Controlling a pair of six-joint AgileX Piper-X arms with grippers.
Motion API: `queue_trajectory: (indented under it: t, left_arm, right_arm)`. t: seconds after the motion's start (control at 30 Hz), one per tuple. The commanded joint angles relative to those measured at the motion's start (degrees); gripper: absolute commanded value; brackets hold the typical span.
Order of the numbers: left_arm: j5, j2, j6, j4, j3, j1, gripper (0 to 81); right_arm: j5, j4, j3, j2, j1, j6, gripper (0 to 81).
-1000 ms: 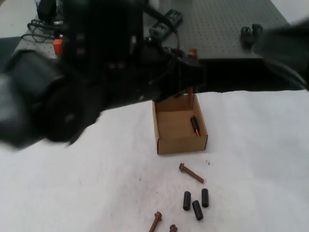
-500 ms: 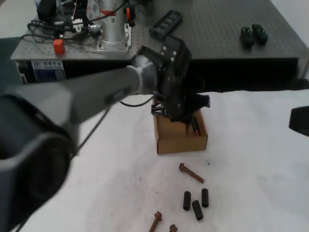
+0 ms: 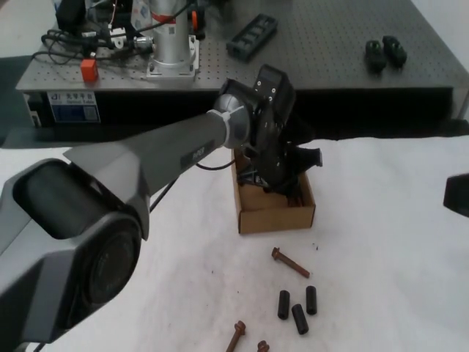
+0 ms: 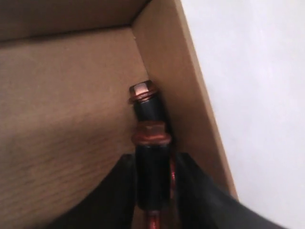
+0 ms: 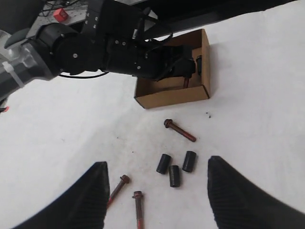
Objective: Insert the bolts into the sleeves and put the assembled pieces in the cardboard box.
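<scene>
My left gripper (image 4: 152, 167) is down inside the cardboard box (image 4: 190, 95), shut on a black sleeve with a copper bolt through it (image 4: 152, 181). A second assembled piece (image 4: 144, 102) lies just ahead against the box's wall. In the high view the left arm reaches over the box (image 3: 275, 216). On the white cloth lie a loose bolt (image 5: 179, 130), three bare sleeves (image 5: 175, 175) and two more bolts (image 5: 118, 188). My right gripper (image 5: 155, 167) hangs open above the sleeves, holding nothing.
A black perforated bench (image 3: 344, 44) with cables, a silver post (image 3: 172, 44) and an orange block (image 3: 89, 70) stands behind the cloth. The white cloth (image 3: 396, 279) spreads wide to the right and left of the parts.
The left arm has swung forward and come down, carrying the assembled piece into the box. The loose bolts and sleeves have not moved.
</scene>
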Motion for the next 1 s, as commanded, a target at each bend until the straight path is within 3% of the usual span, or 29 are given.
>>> queue_trajectory:
  t: [0.0,0.23,0.37,0.53,0.7,0.97]
  left_arm:
    - [1.81,-0.58,-2.16,0.24,-1.02,0.17,33.7]
    - [2.83,-7.19,1.58,6.70,-1.02,2.20,34.7]
    - [-8.44,-14.71,14.55,15.04,-1.02,2.55,31.7]
    - [-9.47,-23.22,20.04,19.51,1.91,2.69,30.0]
    - [-12.05,-37.74,17.32,13.27,18.40,2.69,30.0]
    - [-11.78,-61.92,13.64,2.65,45.94,2.69,30.0]
  right_arm:
    - [2.89,2.69,-0.49,1.40,-0.32,-3.72,44.4]
    - [3.11,4.68,-0.49,15.91,1.64,-16.48,44.4]
    - [8.25,-0.58,-0.87,29.45,5.31,-20.43,44.4]
    - [7.10,-3.81,-6.89,48.44,10.14,-24.81,44.4]
    - [10.68,-5.96,-16.22,62.47,14.42,-27.67,44.4]
    - [15.12,-9.00,-26.26,75.52,15.40,-31.15,42.4]
